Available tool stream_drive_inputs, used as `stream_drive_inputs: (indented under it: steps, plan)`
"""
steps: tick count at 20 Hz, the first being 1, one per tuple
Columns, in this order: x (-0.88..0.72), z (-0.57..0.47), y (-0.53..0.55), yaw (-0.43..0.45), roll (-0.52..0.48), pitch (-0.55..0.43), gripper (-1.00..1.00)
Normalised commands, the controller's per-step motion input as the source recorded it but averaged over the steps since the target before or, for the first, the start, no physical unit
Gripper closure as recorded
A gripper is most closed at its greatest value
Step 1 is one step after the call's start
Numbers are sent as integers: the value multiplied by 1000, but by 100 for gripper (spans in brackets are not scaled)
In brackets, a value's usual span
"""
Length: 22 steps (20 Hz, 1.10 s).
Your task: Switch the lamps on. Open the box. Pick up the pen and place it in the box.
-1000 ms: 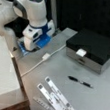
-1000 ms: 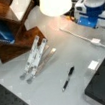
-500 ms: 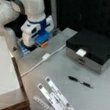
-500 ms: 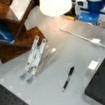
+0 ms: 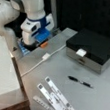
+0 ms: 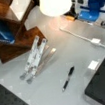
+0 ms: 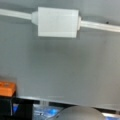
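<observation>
Meanwhile the hand (image 5: pixel 33 44), grip state unclear, hovers near the orange button (image 5: pixel 44 44); flat black-lidded box (image 5: pixel 91 48) closed.

Glossy white rounded arm (image 5: pixel 29 4), blue-trimmed white wrist block (image 5: pixel 36 28), grey joint band

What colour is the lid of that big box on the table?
Black; the box shows it best in a front view, lid closed, with a small white latch at the front.

Box (image 5: pixel 91 48) sits closed at a front view's right, pen (image 5: pixel 80 81) on the table (image 5: pixel 56 72) just below it. Bars (image 5: pixel 55 97) lie toward bottom, left of pen; cable switch (image 5: pixel 45 56) between box and gripper (image 5: pixel 33 44) at upper left.
</observation>
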Motion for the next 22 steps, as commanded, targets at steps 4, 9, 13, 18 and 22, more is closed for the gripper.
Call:
stream_drive_inputs:
  steps: [4, 9, 13, 18, 22]
  plan:
    - [220, 210, 84, -123, 167, 76, -100]
    - [371, 273, 82, -140, 266, 135, -100]
    - [551, 300, 73, -91, 207, 212, -100]
    - [692, 295, 57, -51, 145, 267, -100]
    - [739, 268, 93, -63, 160, 288, -100]
